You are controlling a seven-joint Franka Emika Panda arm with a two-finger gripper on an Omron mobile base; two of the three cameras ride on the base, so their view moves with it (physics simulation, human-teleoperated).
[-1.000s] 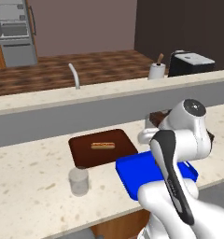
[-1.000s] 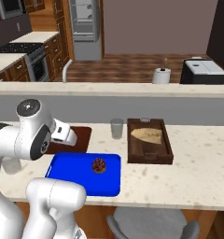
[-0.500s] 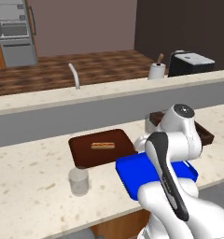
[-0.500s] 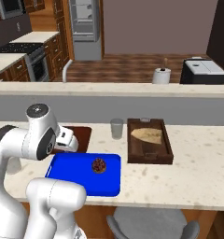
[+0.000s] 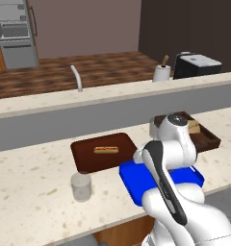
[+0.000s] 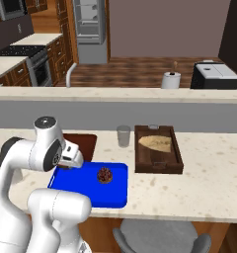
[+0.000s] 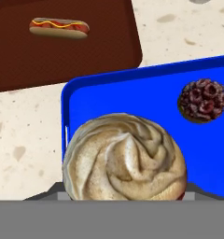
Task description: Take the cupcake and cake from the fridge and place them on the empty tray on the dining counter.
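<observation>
My bench is a beige speckled stone top with a raised grey ledge along its back. Five things sit directly on it. A flat brown tray with a hot dog lies at my left, and a clear glass stands just in front of it. The bright blue tray lies at the near edge, just beside the brown one. A dark raised-rim tray with bread lies to my right, with a second clear glass beside it.
</observation>
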